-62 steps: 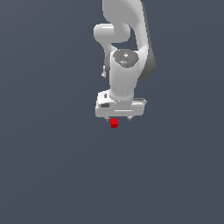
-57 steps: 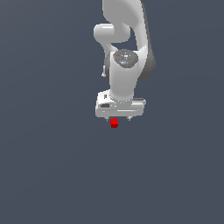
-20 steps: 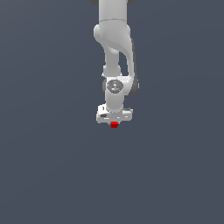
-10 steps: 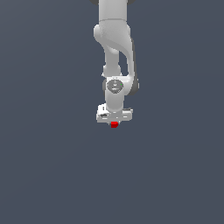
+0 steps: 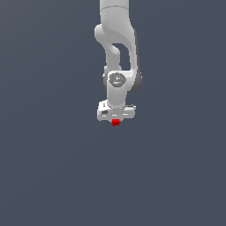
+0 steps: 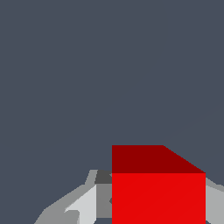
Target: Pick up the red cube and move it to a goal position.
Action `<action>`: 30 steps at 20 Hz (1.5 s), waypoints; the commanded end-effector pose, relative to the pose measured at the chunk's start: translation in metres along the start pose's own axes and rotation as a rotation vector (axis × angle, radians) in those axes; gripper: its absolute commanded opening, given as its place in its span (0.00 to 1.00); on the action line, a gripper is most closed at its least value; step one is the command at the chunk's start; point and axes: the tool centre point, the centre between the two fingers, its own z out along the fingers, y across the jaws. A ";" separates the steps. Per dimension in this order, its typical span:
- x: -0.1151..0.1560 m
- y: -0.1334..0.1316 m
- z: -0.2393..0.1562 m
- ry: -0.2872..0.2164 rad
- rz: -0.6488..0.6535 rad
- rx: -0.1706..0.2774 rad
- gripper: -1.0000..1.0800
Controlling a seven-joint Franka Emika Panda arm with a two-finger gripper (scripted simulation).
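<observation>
I am hanging straight down through the middle of the exterior view, my white arm (image 5: 115,39) entering from the top edge with its upper part cut off; the links are stacking almost vertically, the round wrist joint (image 5: 116,80) is facing the camera, and my hand's wide white body is sitting level beneath it. My gripper (image 5: 115,121) is pointing downward; the red cube (image 5: 115,122) is showing directly under the hand body, touching its lower edge, with only a small red patch poking out below. In that view my fingers are too small and too tucked behind the hand and the cube to make out singly.

In the wrist view the red cube (image 6: 158,192) is filling the lower part of the picture; its bright face is turning toward the lens and a darker red face is slanting away above it; the frame is cutting off its lower portion. A pale grey finger (image 6: 83,203) is pressing up against one side of the cube, and a sliver of grey is peeking out at the opposite side, mostly hidden by the cube and by the frame's edge; so my jaws are clasping the red cube between them.

Everything around me is plain dark grey-blue; I cannot tell from either view where a surface lies, nor whether the cube is resting on anything or hanging clear.
</observation>
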 end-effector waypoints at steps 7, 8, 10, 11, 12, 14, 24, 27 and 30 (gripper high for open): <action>0.003 -0.007 -0.072 0.001 0.000 0.000 0.00; 0.004 -0.008 -0.083 0.001 0.000 0.000 0.00; 0.005 -0.010 -0.105 0.001 0.000 0.000 0.00; 0.005 -0.011 -0.115 0.001 0.000 0.000 0.00; 0.006 -0.012 -0.125 0.001 0.000 0.000 0.00; 0.007 -0.014 -0.144 0.001 -0.001 0.000 0.00; 0.013 -0.020 -0.209 0.001 -0.001 0.000 0.00; 0.014 -0.020 -0.218 0.001 -0.001 0.000 0.00; 0.015 -0.021 -0.222 0.001 -0.001 0.000 0.00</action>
